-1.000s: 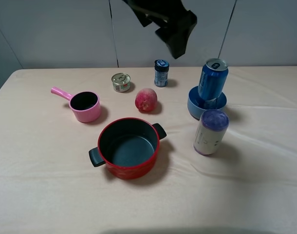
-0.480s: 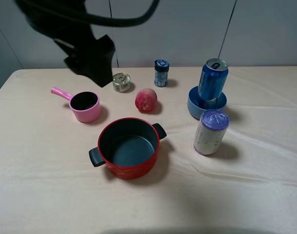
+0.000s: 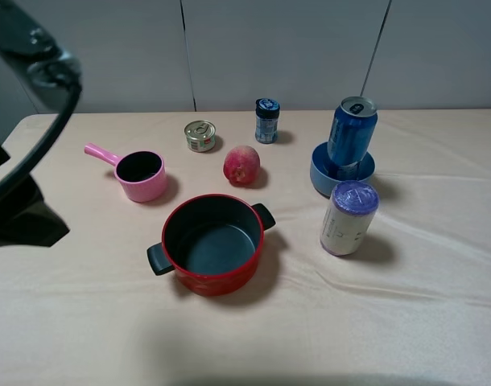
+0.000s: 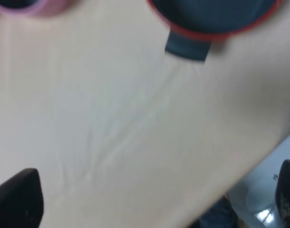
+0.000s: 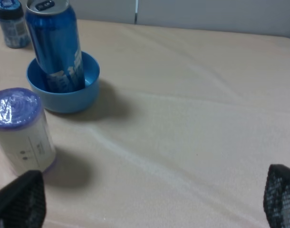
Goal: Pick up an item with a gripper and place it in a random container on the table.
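Can: we see the blue can (image 3: 352,129) standing upright inside the light-blue bowl (image 3: 321,178).
Neighbours: purple-topped cylinder (image 3: 348,217) just in front of the bowl; small jar (image 3: 266,121) behind.
Left gripper (image 4: 149,199): fingers spread wide, holding nothing.
Right gripper (image 5: 149,199): fingers wide apart, empty.

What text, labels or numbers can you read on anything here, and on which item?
None can be read.
Blue can in the bowl: white markings, too blurred.
Purple-topped white cylinder: small dark marks, too small.
Small jar and tin: labels too small.
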You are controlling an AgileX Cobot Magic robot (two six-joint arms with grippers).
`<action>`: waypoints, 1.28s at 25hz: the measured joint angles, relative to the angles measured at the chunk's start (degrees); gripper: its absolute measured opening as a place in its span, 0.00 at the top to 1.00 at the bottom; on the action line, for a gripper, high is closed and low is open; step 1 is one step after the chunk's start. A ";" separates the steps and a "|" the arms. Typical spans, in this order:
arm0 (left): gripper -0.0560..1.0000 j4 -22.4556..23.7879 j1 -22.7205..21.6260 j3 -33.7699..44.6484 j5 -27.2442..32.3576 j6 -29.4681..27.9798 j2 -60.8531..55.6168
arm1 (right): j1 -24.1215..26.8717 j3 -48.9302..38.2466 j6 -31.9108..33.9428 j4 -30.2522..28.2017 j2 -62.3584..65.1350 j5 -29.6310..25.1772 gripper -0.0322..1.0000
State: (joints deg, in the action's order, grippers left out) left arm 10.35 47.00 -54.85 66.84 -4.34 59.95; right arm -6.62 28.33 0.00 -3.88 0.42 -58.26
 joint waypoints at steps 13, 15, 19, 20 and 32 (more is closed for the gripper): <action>0.01 -0.49 0.00 20.94 -3.66 -4.35 -15.46 | 0.00 0.00 0.00 0.00 0.00 0.00 0.30; 0.01 -2.35 0.00 22.94 -3.96 -4.36 -16.63 | 0.00 0.00 0.00 0.00 0.00 0.00 0.30; 0.01 -4.96 0.00 26.05 -5.51 -4.41 -17.06 | 0.00 0.00 0.00 0.00 0.00 0.00 0.30; 0.01 -5.01 0.00 26.12 -5.67 -4.41 -17.06 | 0.00 0.00 0.00 0.00 0.00 0.00 0.30; 0.01 -5.34 -11.14 26.12 -6.45 -3.80 -22.74 | 0.00 0.00 0.00 0.00 0.00 0.00 0.30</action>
State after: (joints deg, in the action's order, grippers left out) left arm 5.01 35.86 -28.73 60.40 -8.15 37.22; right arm -6.62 28.33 0.00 -3.88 0.42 -58.26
